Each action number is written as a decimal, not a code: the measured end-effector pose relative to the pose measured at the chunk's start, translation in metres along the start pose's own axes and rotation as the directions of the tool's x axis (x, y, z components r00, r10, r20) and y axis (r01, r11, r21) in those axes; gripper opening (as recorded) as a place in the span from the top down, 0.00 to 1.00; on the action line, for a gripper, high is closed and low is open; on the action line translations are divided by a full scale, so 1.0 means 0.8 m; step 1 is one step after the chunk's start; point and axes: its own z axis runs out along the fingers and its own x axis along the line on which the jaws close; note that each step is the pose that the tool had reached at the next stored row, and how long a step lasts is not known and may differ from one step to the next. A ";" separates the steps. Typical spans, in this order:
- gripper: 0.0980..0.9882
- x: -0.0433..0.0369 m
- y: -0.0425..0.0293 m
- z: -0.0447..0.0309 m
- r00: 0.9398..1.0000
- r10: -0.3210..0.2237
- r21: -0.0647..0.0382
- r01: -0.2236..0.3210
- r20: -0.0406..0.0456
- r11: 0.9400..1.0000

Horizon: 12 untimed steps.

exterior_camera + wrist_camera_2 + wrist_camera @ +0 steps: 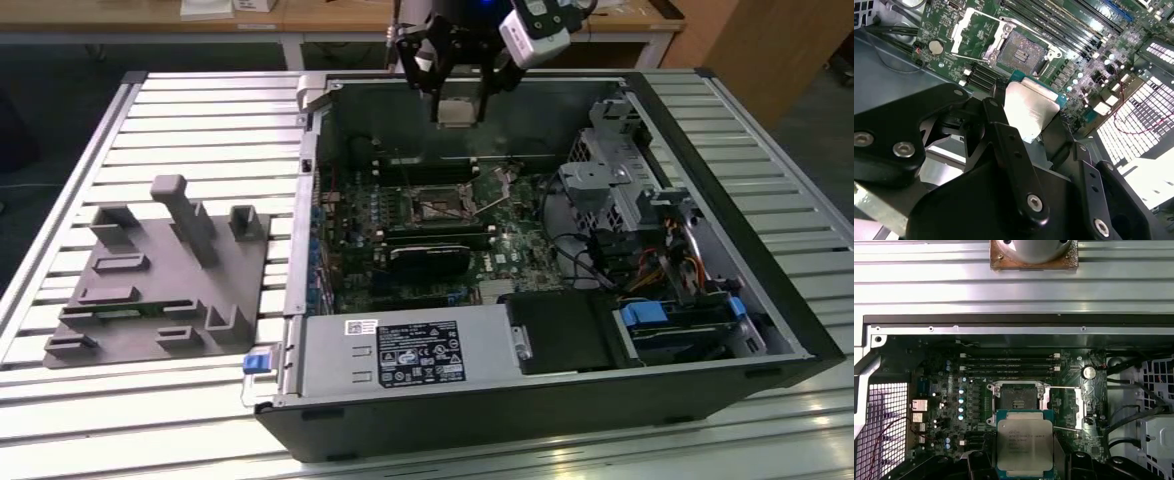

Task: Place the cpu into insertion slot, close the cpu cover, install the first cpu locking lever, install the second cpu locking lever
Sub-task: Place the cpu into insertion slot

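The hand (458,98) is clenched on the cpu (1024,442). The cpu hangs well above the bare insertion slot (1016,396).

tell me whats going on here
A robot arm's gripper holds the cpu, jaws shut on its edges, in the air above the open pc case. The slot on the board is empty and the cover is flipped open beside it. The cpu is not yet seated.
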 end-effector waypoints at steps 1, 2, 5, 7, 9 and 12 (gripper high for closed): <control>0.50 0.000 -0.0001 0.0014 1.000 0.000 0.000 0.000 0.000 1.000; 0.50 0.000 -0.0003 0.0029 1.000 0.000 0.000 0.000 0.000 1.000; 0.50 0.000 -0.0007 0.0075 1.000 0.000 0.000 0.000 0.000 1.000; 0.50 0.000 -0.0010 0.0104 1.000 0.000 0.000 0.000 0.000 1.000; 0.50 0.000 -0.0013 0.0137 1.000 0.000 0.000 0.000 0.000 1.000; 0.50 0.000 -0.0018 0.0190 1.000 0.000 0.000 0.000 0.000 1.000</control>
